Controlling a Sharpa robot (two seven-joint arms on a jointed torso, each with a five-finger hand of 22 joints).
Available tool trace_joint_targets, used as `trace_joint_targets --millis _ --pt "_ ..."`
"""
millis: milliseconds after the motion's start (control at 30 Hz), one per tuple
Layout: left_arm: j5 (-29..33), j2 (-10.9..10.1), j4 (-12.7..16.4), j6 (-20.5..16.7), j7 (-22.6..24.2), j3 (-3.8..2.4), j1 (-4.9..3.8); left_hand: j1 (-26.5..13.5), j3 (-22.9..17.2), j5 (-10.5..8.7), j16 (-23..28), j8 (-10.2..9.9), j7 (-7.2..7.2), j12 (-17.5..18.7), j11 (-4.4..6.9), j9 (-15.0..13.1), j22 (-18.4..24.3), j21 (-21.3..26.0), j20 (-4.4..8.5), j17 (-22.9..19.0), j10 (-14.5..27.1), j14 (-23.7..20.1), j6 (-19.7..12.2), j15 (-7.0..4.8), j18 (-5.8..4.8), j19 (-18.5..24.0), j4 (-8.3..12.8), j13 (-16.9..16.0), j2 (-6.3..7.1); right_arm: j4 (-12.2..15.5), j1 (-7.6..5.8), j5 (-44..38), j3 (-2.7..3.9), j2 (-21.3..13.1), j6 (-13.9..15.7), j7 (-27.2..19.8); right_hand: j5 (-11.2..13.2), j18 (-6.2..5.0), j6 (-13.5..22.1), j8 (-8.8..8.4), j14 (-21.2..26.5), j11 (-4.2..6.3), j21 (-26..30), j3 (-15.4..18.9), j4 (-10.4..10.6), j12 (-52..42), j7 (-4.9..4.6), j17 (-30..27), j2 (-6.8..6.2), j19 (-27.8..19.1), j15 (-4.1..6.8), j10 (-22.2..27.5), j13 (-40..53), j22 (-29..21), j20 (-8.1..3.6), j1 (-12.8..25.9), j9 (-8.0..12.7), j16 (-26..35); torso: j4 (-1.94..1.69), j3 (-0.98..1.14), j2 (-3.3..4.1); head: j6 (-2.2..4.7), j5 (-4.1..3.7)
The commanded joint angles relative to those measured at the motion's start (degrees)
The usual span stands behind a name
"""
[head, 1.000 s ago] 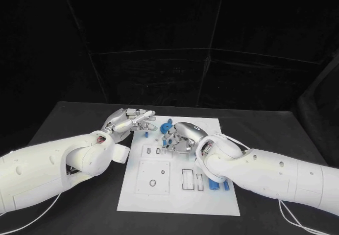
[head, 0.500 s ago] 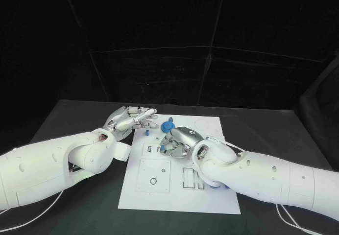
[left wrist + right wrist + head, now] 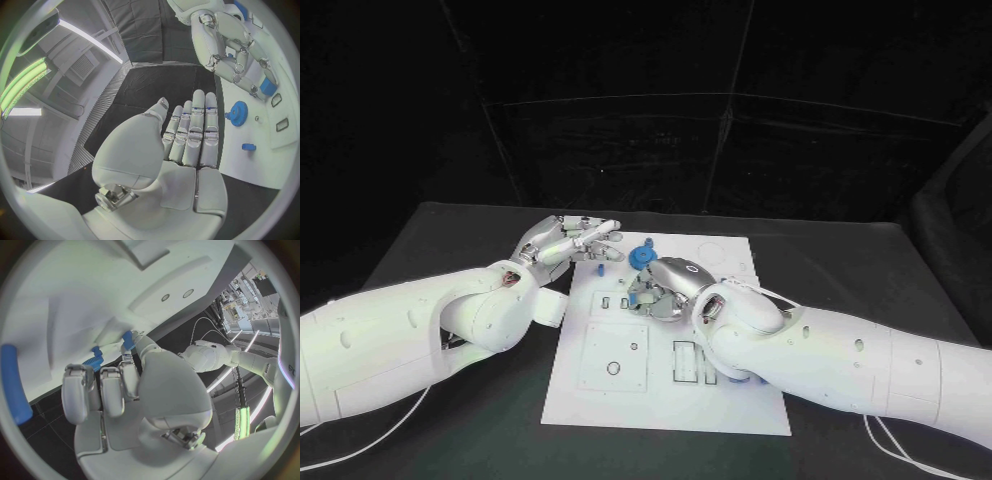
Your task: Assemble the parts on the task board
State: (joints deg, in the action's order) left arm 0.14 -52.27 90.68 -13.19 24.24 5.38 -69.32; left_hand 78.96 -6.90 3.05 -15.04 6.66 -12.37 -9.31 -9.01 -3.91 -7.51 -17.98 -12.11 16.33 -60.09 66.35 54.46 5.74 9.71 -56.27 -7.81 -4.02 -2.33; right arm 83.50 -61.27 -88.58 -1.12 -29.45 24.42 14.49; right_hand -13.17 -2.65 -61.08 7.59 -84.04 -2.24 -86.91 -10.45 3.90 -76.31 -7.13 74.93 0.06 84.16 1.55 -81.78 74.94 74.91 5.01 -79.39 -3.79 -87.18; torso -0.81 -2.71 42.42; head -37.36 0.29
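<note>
The white task board (image 3: 668, 385) lies lengthwise in the middle of the black table (image 3: 473, 235), its near half showing several unfilled slots and holes. A blue gear-shaped part (image 3: 639, 256) sits near the board's far end, and in the left wrist view the same gear (image 3: 237, 112) rests on the board with a small blue peg (image 3: 249, 147) lying loose nearby. A long blue bar (image 3: 14, 382) lies on the board in the right wrist view.

The right hand (image 3: 671, 285) bends down over the board's upper middle, fingers curled close around a small blue piece (image 3: 127, 338); whether it actually pinches that piece I cannot tell. The left hand (image 3: 570, 243) hovers at the board's far left corner, fingers straight and side by side in its wrist view, palm bare, holding nothing.

By my reading the assembly is at an early-to-middle stage: at most 1 or 2 parts look seated near the far end, while the peg, the bar and the open slots closer in remain to be dealt with. The piece under the right hand looks like the step in progress.
</note>
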Motion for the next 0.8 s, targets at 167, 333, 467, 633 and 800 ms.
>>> trace_joint_targets --millis 167,333,467,633,800 --pt "-0.1 0.1 0.0 0.6 0.5 -0.05 -0.1 0.6 -0.3 0.05 0.3 -0.2 -0.05 0.3 0.04 0.0 0.1 0.3 0.07 0.1 0.3 -0.4 -0.2 -0.07 0.76 0.3 0.1 0.1 0.08 -0.2 0.24 -1.3 -0.32 -0.3 -3.3 3.1 -0.3 0.81 -0.5 -0.1 -4.5 0.18 0.2 -0.3 -0.2 0.5 0.24 8.4 -0.58 0.5 0.32 0.3 2.4 7.1 -0.44 0.8 -0.1 0.4 0.0 -0.01 -0.03 -0.05 -0.03" --pt "-0.1 0.2 -0.1 0.6 0.5 -0.05 -0.09 0.6 -0.3 0.05 0.3 -0.2 -0.05 0.3 0.04 0.0 0.1 0.3 0.07 0.1 0.3 -0.4 -0.2 -0.07 0.76 0.3 0.1 0.1 0.08 0.0 0.24 -1.5 -0.32 -0.3 -4.8 3.8 -0.1 0.69 0.1 -0.66 -4.4 -0.07 0.4 0.2 0.0 1.1 -0.05 8.1 -1.81 0.1 0.14 0.7 1.9 6.6 -0.33 1.9 0.0 0.5 -0.04 -0.01 0.0 -0.07 -0.18" --pt "-0.1 0.2 -0.1 0.6 0.4 -0.05 -0.09 0.6 -0.3 0.05 0.3 -0.2 -0.05 0.3 0.04 0.0 0.1 0.3 0.07 0.1 0.3 -0.4 -0.2 -0.07 0.76 0.3 0.1 0.1 0.08 -0.1 0.24 -1.5 -0.32 -0.1 -5.4 4.3 -0.1 0.59 0.5 -1.03 -4.4 -0.22 0.6 0.4 0.3 1.7 -0.23 7.9 -2.43 -0.2 0.02 1.0 1.5 6.1 -0.22 2.6 0.0 0.7 -0.08 -0.01 0.06 0.0 -0.25" --pt "-0.1 0.2 -0.2 0.6 0.4 -0.05 -0.09 0.6 -0.3 0.05 0.3 -0.2 -0.05 0.3 0.04 0.0 0.1 0.3 0.07 0.1 0.3 -0.4 -0.2 -0.07 0.76 0.3 0.1 0.1 0.08 -0.3 0.24 -1.7 -0.32 0.1 -5.7 5.0 0.0 0.49 1.0 -1.42 -4.3 -0.4 0.8 0.7 0.6 2.2 -0.42 7.6 -3.12 -0.5 -0.14 1.4 1.1 5.7 -0.08 3.4 0.0 0.8 -0.11 -0.02 0.04 -0.02 -0.31" --pt "-0.1 0.2 -0.2 0.6 0.4 -0.05 -0.09 0.6 -0.3 0.05 0.3 -0.2 -0.05 0.3 0.04 0.0 0.1 0.3 0.07 0.1 0.3 -0.4 -0.2 -0.07 0.76 0.3 0.1 0.1 0.08 -0.4 0.24 -2.0 -0.32 0.2 -5.6 5.6 0.1 0.45 1.3 -1.71 -4.3 -0.54 0.9 1.1 0.9 2.4 -0.55 7.5 -3.75 -0.6 -0.26 1.5 1.0 5.5 0.05 4.1 0.0 0.9 -0.12 -0.03 0.06 -0.03 -0.35"
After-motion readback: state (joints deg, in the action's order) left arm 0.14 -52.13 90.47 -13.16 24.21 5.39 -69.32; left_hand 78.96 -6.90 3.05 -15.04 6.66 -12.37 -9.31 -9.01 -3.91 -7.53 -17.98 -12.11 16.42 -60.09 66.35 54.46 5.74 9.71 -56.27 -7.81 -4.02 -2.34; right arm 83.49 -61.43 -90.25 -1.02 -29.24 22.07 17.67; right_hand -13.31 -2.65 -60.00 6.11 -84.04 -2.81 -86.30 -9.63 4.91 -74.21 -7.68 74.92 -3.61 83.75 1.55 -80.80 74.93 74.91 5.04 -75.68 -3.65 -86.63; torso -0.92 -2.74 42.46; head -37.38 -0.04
